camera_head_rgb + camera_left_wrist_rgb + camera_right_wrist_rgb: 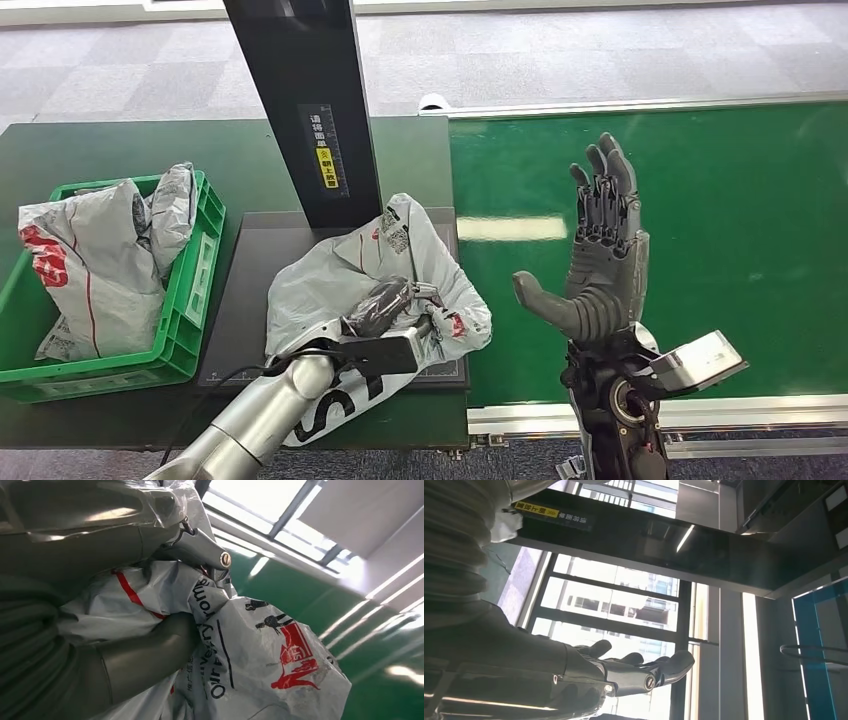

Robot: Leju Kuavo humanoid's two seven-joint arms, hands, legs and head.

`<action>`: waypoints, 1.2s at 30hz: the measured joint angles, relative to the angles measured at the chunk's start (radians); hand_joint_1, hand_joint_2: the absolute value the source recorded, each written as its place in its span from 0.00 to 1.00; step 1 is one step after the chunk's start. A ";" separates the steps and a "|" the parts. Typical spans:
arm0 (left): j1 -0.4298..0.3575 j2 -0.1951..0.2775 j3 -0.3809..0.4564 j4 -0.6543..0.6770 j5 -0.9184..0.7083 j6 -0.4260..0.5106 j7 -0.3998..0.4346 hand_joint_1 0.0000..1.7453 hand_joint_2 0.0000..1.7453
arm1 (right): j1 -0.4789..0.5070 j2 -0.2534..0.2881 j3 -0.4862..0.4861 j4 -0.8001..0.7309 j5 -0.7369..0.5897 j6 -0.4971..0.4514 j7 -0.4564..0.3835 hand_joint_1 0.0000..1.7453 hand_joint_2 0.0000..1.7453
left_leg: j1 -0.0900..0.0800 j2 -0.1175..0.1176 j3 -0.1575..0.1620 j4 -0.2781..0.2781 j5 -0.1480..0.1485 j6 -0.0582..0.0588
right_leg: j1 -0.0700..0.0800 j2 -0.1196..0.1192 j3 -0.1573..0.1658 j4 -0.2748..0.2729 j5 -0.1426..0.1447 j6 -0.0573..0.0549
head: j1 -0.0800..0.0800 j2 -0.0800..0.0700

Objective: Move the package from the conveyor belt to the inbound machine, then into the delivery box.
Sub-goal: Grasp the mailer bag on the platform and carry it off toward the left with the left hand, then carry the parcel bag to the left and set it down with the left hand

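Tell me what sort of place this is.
Probably a parcel-sorting station: a green conveyor belt, a black scanning platform under a post where the left hand grips a grey package, and a green crate holding another bag.

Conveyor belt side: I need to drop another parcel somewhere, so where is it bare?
The green conveyor belt around the raised right hand is bare. The scanner plate carries the held package; the green crate is stuffed.

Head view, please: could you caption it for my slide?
Left hand grips a grey package on the inbound machine; right hand open above the conveyor belt.
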 joint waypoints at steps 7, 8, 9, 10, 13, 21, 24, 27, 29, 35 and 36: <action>0.044 0.050 0.027 -0.229 0.067 -0.055 -0.002 1.00 1.00 | 0.008 -0.006 -0.012 -0.011 0.000 -0.003 -0.001 0.00 1.00 | 0.000 0.000 -0.001 0.000 0.000 0.000 | 0.000 0.000 -0.001 0.000 0.000 0.000 | 0.000 0.000; 0.048 0.054 0.027 -0.243 0.067 -0.055 -0.002 1.00 1.00 | 0.009 -0.006 -0.012 -0.011 0.000 -0.003 -0.001 0.00 1.00 | 0.000 0.000 -0.001 0.000 0.000 0.000 | 0.000 0.000 0.000 0.000 0.000 0.000 | 0.000 0.000; 0.051 0.057 0.028 -0.255 0.070 -0.051 -0.008 1.00 1.00 | 0.009 -0.007 -0.012 -0.011 0.000 -0.005 -0.001 0.00 1.00 | 0.000 0.000 -0.001 0.000 0.000 0.000 | 0.000 0.000 0.000 0.000 0.000 0.000 | 0.000 0.000; 0.056 0.061 0.029 -0.270 0.079 -0.041 -0.022 1.00 1.00 | 0.010 -0.007 -0.012 -0.012 0.000 -0.010 -0.002 0.00 1.00 | 0.000 0.000 -0.001 0.000 0.000 0.000 | 0.000 0.000 -0.001 0.000 0.000 0.000 | 0.000 0.000; 0.084 0.070 0.056 -0.376 0.160 0.039 -0.070 1.00 1.00 | 0.025 -0.010 -0.019 -0.025 0.003 -0.039 -0.004 0.00 1.00 | 0.000 0.000 -0.001 0.000 0.000 0.000 | 0.000 0.000 -0.001 0.000 0.000 0.000 | 0.000 0.000; 0.072 0.090 0.339 -0.628 0.125 0.504 0.118 1.00 1.00 | 0.104 -0.015 -0.056 -0.114 0.018 -0.061 -0.004 0.00 1.00 | 0.000 0.000 -0.003 0.000 0.000 -0.001 | 0.000 0.000 -0.003 0.000 -0.001 0.000 | 0.000 0.000; -0.057 0.143 0.502 -0.392 0.068 0.641 0.127 1.00 1.00 | 0.106 -0.015 -0.053 -0.125 0.020 -0.059 0.003 0.00 1.00 | 0.001 0.002 -0.002 -0.001 0.003 -0.002 | 0.001 0.001 -0.003 0.000 0.002 -0.004 | 0.000 0.000; -0.182 0.231 0.638 -0.099 0.015 0.766 0.120 1.00 1.00 | 0.105 -0.015 -0.044 -0.127 0.011 -0.053 0.006 0.00 1.00 | 0.003 0.007 -0.001 -0.001 0.005 -0.004 | 0.003 0.006 -0.003 0.001 0.005 -0.007 | 0.000 0.000; -0.230 0.290 0.696 0.057 -0.047 0.824 0.147 1.00 1.00 | 0.102 -0.015 -0.037 -0.126 0.000 -0.048 0.007 0.00 1.00 | 0.003 0.010 0.000 -0.001 0.005 -0.004 | 0.004 0.010 -0.004 0.002 0.006 -0.008 | 0.000 0.000; -0.278 0.417 0.739 0.344 -0.265 0.852 0.330 0.71 1.00 | 0.078 -0.015 -0.016 -0.115 -0.021 -0.039 0.006 0.00 1.00 | 0.004 0.010 -0.003 -0.001 0.005 -0.005 | 0.005 0.010 -0.007 0.002 0.005 -0.008 | 0.001 0.000; -0.284 0.431 0.740 0.375 -0.281 0.848 0.348 0.46 1.00 | 0.074 -0.015 -0.012 -0.112 -0.023 -0.039 0.006 0.00 1.00 | 0.004 0.010 -0.003 -0.001 0.005 -0.005 | 0.005 0.010 -0.007 0.002 0.005 -0.008 | 0.000 0.000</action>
